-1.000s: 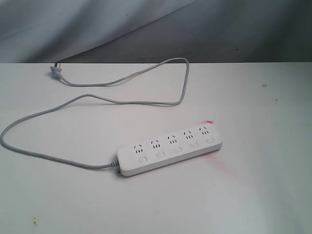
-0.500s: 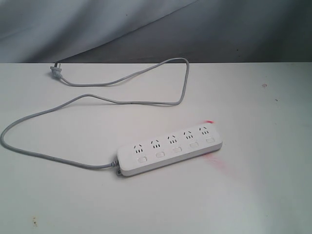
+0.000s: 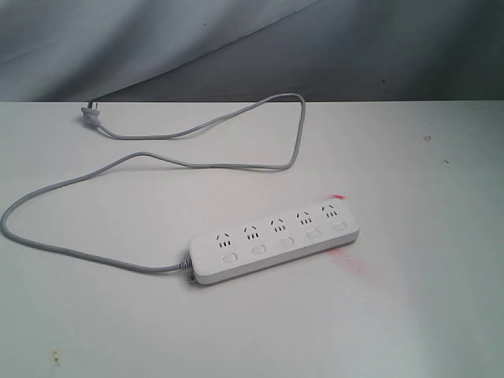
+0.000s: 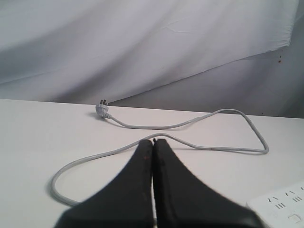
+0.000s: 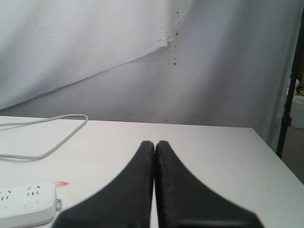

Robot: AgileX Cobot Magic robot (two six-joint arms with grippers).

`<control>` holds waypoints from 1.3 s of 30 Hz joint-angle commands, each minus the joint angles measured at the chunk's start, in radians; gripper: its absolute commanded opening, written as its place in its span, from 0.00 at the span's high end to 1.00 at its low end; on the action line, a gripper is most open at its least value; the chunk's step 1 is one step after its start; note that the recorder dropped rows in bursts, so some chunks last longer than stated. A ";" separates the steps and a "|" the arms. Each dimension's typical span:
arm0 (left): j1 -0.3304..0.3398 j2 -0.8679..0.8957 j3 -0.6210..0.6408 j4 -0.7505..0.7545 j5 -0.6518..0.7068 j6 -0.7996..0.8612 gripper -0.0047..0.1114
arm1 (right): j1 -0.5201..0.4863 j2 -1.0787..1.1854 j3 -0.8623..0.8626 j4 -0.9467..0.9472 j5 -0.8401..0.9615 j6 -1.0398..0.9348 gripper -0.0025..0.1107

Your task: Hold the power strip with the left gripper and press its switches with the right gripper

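Grippers first: left gripper (image 4: 153, 142) with fingers pressed together, nothing held, well above the counter (image 4: 33, 137), facing the cord (image 4: 142, 127) loop and the plug (image 4: 101, 109). Right gripper (image 5: 155, 142) likewise closed tight and empty, with one end of the strip at the margin of its view. Neither visible from the exterior view, so both apart from the work.

Next out, the power strip (image 3: 276, 240): flat on the counter, set at an angle, outlets up, cord end toward the left arm's side. Row of switches (image 3: 285, 242) along the near long edge, one under each outlet. Small red mark (image 3: 339, 196) just beyond the free end.

Handling, as a judgement: probably light, rigid, smooth plastic, so likely to skate or pivot under a push. Limp cord, no anchor. Best hold across the narrow width at the cord end, clear of the first switch. Calls for opening the left gripper first. Switches small; closed right tip suited as a prodder.
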 commanded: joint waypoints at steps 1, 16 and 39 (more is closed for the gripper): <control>-0.004 -0.005 0.005 0.002 -0.005 0.001 0.96 | -0.006 -0.004 0.004 0.012 -0.005 -0.004 0.98; -0.004 -0.005 0.005 0.002 -0.005 0.001 0.96 | 0.006 -0.004 0.004 0.011 -0.005 -0.002 0.98; -0.004 -0.005 0.005 0.002 -0.005 0.001 0.96 | 0.023 -0.004 0.004 0.011 -0.005 -0.002 0.98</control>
